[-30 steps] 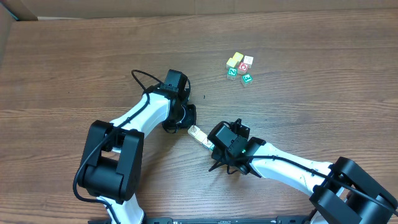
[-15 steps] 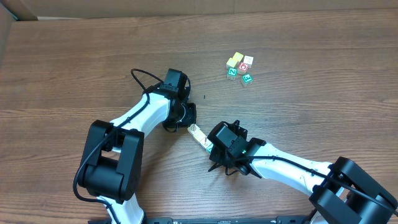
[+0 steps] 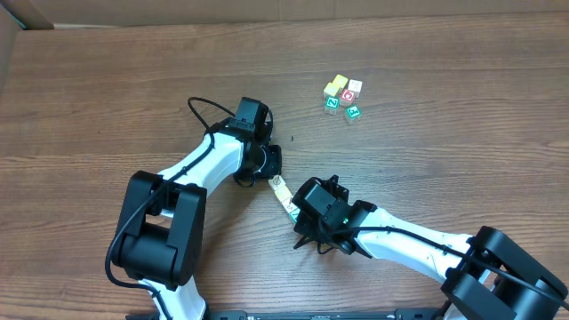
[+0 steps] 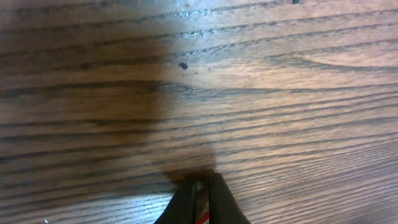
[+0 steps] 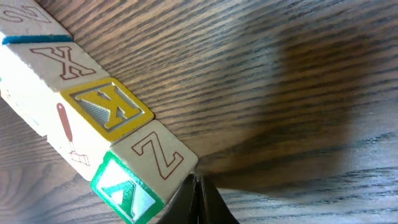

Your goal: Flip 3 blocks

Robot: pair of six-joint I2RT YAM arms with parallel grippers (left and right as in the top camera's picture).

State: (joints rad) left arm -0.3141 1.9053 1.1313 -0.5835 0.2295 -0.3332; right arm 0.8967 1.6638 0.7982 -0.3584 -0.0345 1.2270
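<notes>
Four blocks lie end to end in a short row (image 3: 283, 196) between my two grippers. The right wrist view shows them close up: a white block with a blue edge, a white X block (image 5: 53, 59), a yellow K block (image 5: 109, 109) and a white Z block (image 5: 158, 155) with a green side face. My right gripper (image 5: 198, 186) is shut, its tips at the Z block's lower corner, holding nothing. Shut as well, my left gripper (image 4: 200, 190) rests its tips on bare wood at the row's far end (image 3: 269, 169). The row itself is out of the left wrist view.
A loose cluster of several more small cubes (image 3: 342, 96) sits at the back right, with a red-faced one (image 3: 348, 95) in it. A cardboard edge (image 3: 18, 22) crosses the far left corner. A small dark spot (image 3: 292, 138) marks the wood.
My right gripper has slid a little left and back against the row's near end. The row has swung to a steeper angle. The left arm has barely moved.
</notes>
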